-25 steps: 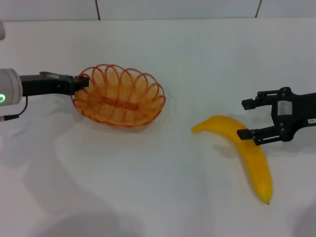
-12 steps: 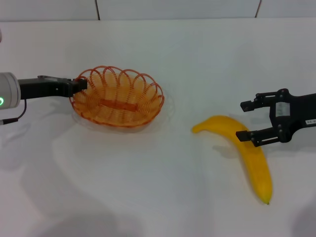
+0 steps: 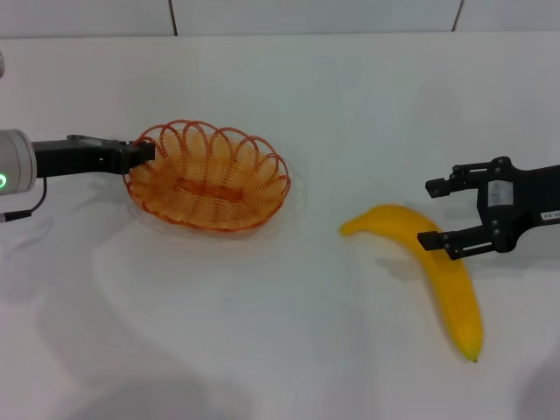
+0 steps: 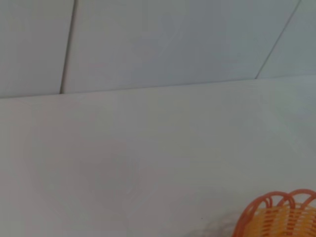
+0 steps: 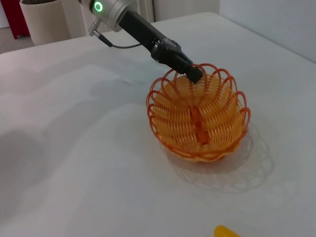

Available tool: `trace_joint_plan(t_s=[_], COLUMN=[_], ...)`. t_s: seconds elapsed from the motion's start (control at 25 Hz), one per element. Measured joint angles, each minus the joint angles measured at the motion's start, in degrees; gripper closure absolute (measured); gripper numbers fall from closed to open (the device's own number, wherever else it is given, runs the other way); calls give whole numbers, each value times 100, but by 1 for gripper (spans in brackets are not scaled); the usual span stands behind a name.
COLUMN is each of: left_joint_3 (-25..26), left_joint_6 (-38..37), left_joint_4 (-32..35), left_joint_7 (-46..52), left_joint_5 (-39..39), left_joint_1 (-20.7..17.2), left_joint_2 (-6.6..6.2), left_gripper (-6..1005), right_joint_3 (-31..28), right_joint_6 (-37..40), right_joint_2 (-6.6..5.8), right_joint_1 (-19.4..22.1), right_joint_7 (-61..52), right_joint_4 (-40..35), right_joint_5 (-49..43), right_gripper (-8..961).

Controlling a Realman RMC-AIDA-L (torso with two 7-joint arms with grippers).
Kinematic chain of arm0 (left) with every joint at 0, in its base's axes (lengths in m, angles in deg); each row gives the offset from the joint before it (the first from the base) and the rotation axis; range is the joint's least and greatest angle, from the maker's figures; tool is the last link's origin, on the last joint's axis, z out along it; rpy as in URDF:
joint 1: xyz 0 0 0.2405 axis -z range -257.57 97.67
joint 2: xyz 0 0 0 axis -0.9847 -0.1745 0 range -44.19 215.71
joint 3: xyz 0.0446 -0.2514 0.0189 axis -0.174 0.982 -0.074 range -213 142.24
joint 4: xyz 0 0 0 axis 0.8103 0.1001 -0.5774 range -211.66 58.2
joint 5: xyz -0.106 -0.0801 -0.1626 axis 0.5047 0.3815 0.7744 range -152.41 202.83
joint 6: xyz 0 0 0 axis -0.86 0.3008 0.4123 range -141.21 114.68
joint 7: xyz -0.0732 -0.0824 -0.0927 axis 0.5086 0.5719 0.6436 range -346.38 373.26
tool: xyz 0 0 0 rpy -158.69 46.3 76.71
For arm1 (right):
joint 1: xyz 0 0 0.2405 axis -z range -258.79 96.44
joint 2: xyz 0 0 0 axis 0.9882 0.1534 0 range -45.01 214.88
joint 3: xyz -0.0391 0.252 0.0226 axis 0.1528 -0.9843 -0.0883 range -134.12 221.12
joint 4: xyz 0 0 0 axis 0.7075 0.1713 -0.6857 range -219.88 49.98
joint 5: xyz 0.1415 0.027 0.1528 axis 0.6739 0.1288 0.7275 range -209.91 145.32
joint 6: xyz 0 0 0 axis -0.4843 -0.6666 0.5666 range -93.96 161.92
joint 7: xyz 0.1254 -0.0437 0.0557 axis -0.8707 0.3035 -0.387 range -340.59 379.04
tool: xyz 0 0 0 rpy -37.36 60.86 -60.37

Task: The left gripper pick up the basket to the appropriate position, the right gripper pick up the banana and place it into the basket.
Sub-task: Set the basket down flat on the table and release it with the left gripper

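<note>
Head: left gripper [image 3: 144,150] clamped on rim of basket [image 3: 210,179] at its left end; basket sits left-center on white table [image 3: 289,332]. Right gripper [image 3: 437,213] is spread wide, one finger over the banana [image 3: 437,267], other clear of it. Banana lies flat, right of basket, well apart.
L wrist: only basket rim [image 4: 279,212] and table.
R wrist: left gripper [image 5: 192,74] pinching basket rim [image 5: 197,116]; banana tip [image 5: 227,231] at frame edge.

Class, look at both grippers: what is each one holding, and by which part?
The left gripper grips the small orange wire basket by its scalloped rim. The right gripper holds nothing: its fingers are open, one of them over the large curved yellow banana.
</note>
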Motion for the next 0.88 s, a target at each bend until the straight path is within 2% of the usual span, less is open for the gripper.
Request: trace_joint_plan(t_s=[0.24, 0.56, 0.88], left_joint_3=[-3, -11, -12], left_joint_6=[0, -1, -21], left_joint_4=[0, -6, -7], left_joint_7=[-7, -96, -693], left_joint_5=[0, -17, 241], left_joint_1=[1, 29, -16], left_joint_2=[-10, 6, 24], left_gripper=[883, 670, 335], right_joint_3=[0, 0, 0], right_joint_6=[6, 10, 8], right_joint_2=[0, 0, 0], right_joint_1=[-22, -42, -43], right_joint_7=[0, 0, 0], right_joint_4=[30, 72, 72], right_joint_5=[0, 0, -4], right_gripper=[134, 134, 134])
